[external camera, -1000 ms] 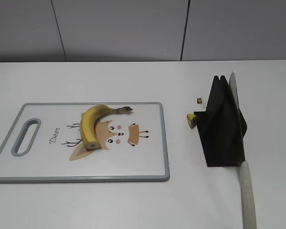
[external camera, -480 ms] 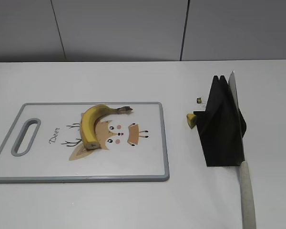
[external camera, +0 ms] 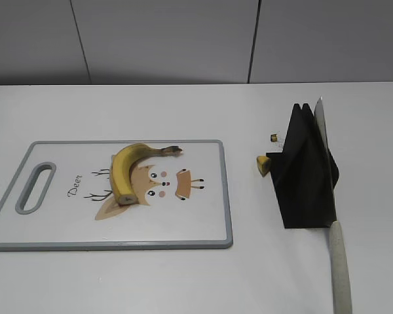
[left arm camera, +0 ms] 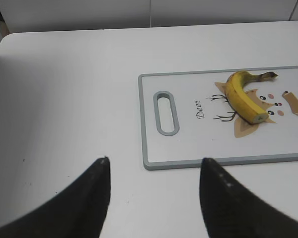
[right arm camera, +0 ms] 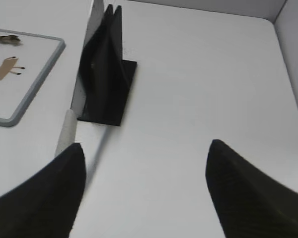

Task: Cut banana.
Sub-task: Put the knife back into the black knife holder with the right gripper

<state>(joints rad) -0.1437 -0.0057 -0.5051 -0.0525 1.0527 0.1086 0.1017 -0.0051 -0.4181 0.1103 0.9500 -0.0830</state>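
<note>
Banana [external camera: 130, 169]: you see it centre-left, on the cutting board [external camera: 203, 226].
Knife [external camera: 332, 216]: lower right, in its black holder [external camera: 305, 176].
Left pincer [left arm camera: 154, 168]: spread, empty.
Right pincer [right arm camera: 144, 148]: spread, empty.

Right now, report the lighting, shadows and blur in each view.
Exterior view: even, soft light, the banana sharp, only a faint shadow under the knife stand. Left wrist view: the left gripper fingers are dark and blurred. Right wrist view: the right gripper fingers are blurred; a thin shadow trails from the knife.
</note>
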